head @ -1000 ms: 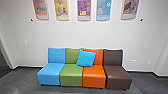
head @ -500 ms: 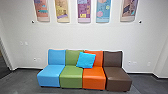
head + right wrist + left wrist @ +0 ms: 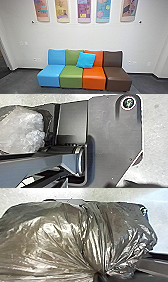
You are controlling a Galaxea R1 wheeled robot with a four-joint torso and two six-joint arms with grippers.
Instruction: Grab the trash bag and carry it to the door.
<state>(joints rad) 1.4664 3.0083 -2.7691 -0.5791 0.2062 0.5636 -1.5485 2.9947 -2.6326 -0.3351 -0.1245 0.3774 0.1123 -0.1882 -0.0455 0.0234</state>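
Clutched in the left gripper (image 3: 99,275), a trash bag (image 3: 50,243) hangs near the edge of the robot's base (image 3: 113,141), where swinging could snag its thin plastic; the right gripper's state cannot be told.

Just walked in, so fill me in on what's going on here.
The robot seems to be carrying a full trash bag with its left arm: the plastic draws into a tight gather close to the left wrist camera, though the grip itself is hard to make out. Ahead of it, a blue, a green, an orange and a brown seat stand in a row against a wall, with a bright blue cushion leaning across the green and orange ones. How close the door is, I can't tell.
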